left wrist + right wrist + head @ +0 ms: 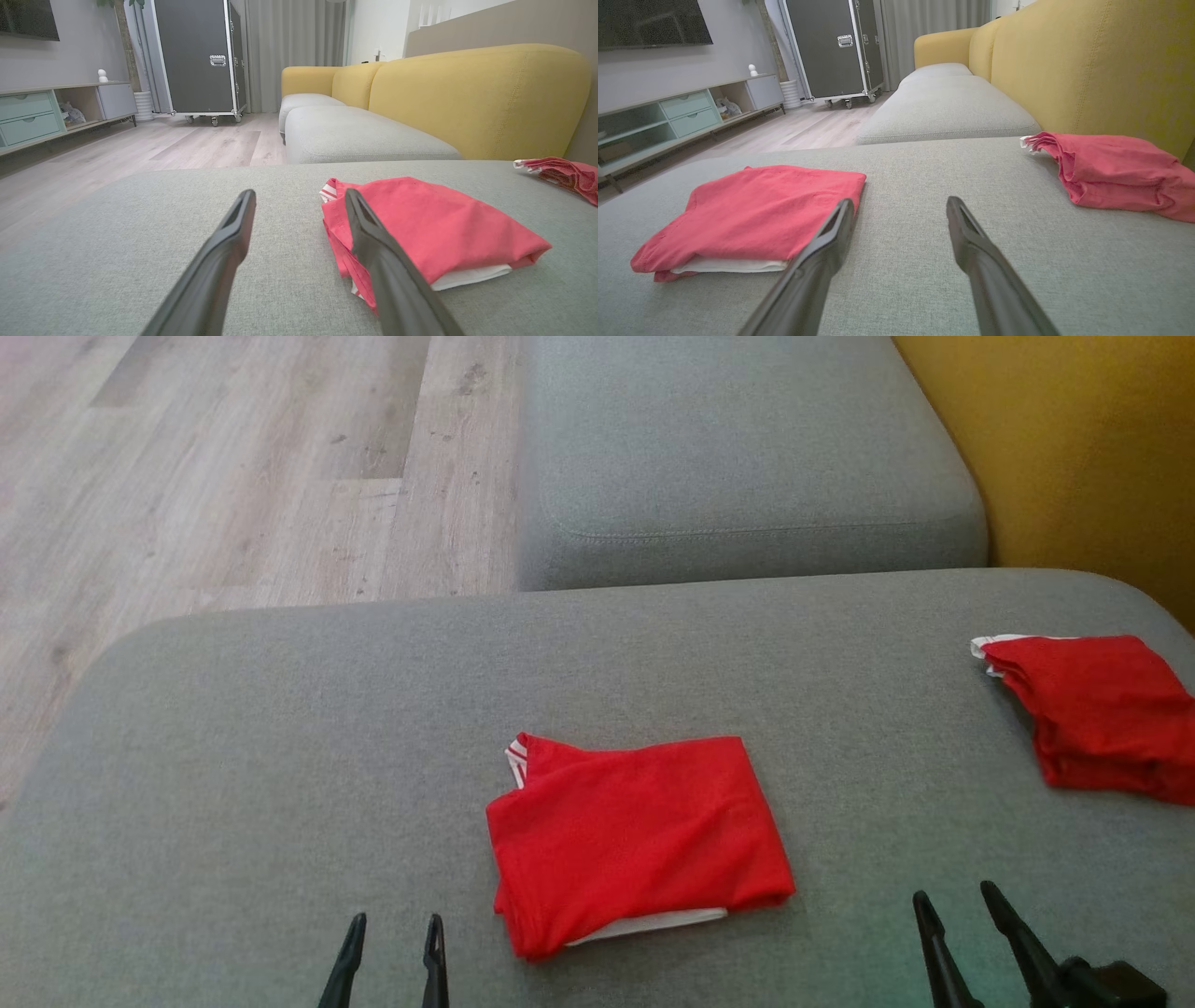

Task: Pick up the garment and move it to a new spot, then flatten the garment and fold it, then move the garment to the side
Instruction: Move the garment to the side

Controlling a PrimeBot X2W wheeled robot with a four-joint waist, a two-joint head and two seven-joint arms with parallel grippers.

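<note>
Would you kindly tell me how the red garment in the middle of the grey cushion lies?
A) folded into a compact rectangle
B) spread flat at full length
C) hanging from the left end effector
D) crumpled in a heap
A: the garment lies as a compact folded rectangle on the cushion, clear of the open left end effector and right end effector.

My head camera looks steeply down on the grey cushion from above. Both wrist cameras sit low and close over it, facing along my jaws toward the yellow backrest and the room beyond. All three views share the folded red garment and the second red garment.
</note>
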